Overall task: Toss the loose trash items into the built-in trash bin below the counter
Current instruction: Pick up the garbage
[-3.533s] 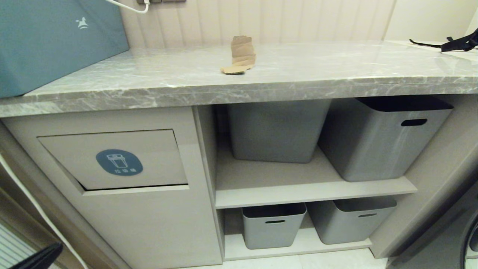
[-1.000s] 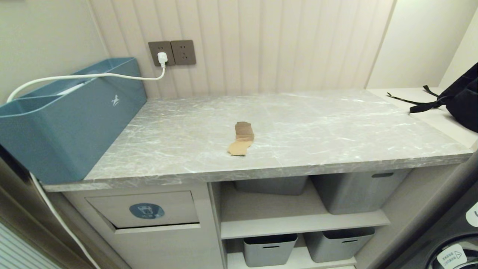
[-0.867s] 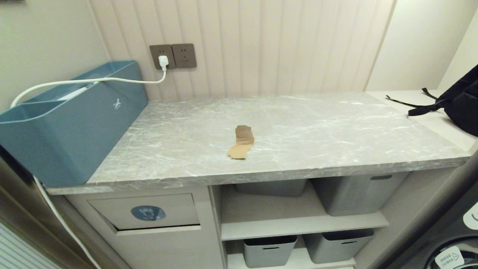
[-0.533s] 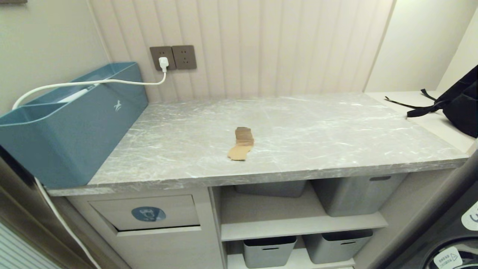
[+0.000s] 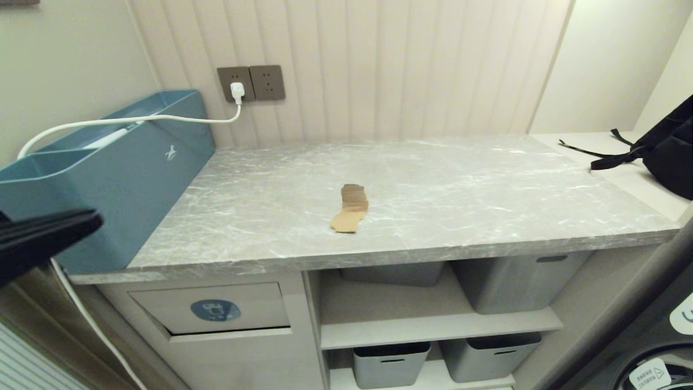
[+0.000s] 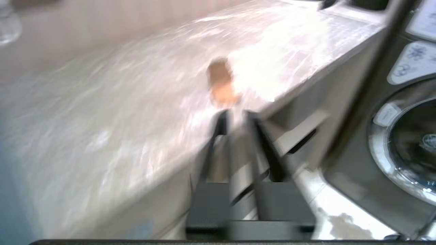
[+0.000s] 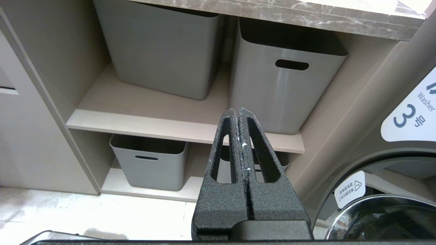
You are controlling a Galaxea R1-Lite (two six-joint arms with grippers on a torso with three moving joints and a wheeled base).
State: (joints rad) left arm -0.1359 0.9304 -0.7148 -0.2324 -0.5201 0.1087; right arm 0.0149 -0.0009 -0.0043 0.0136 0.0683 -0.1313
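Soft even light; glare on counter [image 6: 289, 51]; left wrist view motion-blurred.

This is a home laundry or utility nook. A front-loading washer [image 7: 385, 190] stands at the right end, its round glass door and a "Washer" label showing. Beside it runs a grey marble-patterned counter [image 5: 433, 179] over beige cabinetry, with a flap-front built-in trash bin [image 5: 211, 310] marked by a blue bin sticker. Open shelves under the counter hold grey plastic storage bins [image 7: 282, 78]. On the panelled wall sit twin sockets [image 5: 252, 83] with a white plug in, and a black backpack [image 5: 668, 149] lies nearby.
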